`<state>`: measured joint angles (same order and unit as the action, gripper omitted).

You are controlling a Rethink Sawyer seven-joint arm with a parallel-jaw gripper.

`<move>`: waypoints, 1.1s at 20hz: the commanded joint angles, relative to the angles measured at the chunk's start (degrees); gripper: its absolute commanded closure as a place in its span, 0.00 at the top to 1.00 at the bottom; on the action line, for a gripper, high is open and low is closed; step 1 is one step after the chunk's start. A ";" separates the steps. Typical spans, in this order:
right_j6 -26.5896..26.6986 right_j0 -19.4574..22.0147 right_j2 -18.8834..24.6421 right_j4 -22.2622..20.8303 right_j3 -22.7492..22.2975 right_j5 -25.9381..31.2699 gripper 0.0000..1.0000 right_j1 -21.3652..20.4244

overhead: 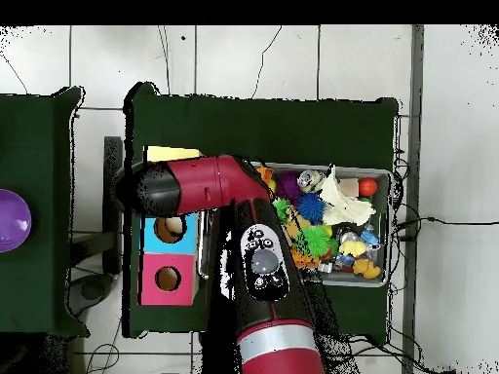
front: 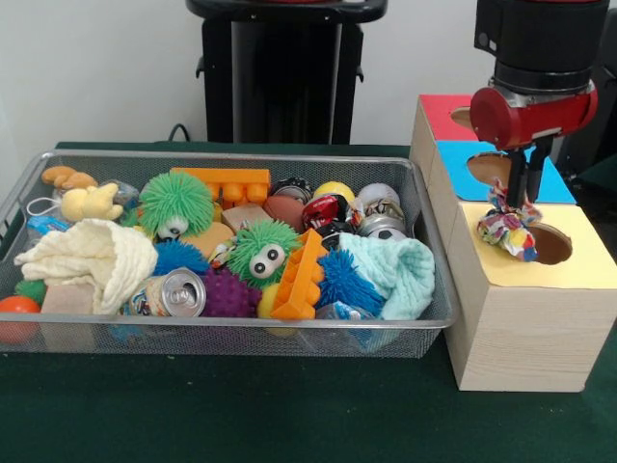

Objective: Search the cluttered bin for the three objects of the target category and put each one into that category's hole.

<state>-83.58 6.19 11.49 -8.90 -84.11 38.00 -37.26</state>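
Observation:
My gripper (front: 512, 201) is shut on a crinkly many-coloured snack packet (front: 508, 231), which hangs just left of the dark round hole (front: 552, 244) in the yellow top of the nearest wooden box (front: 525, 323). The packet is above the yellow surface, at the hole's edge. The wire mesh bin (front: 241, 155) stands to the left, full of toys. In the overhead view my arm (overhead: 210, 185) covers the gripper, the packet and the hole. Only a strip of the yellow top (overhead: 173, 154) shows there, and the bin (overhead: 391, 229) lies to the right.
The blue-surrounded hole (front: 487, 166) and red-surrounded hole (front: 465, 117) lie behind the yellow one. The bin holds green fuzzy balls (front: 175, 201), blue and purple spiky balls (front: 228, 292), a silver can (front: 180, 292), orange bricks (front: 302, 277), and cream (front: 96, 256) and mint (front: 395, 273) cloths.

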 commanded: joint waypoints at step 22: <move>6.35 3.60 13.39 -4.55 3.27 4.45 0.00 7.58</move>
<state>-83.58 9.91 21.37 -9.13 -83.20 38.80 -32.87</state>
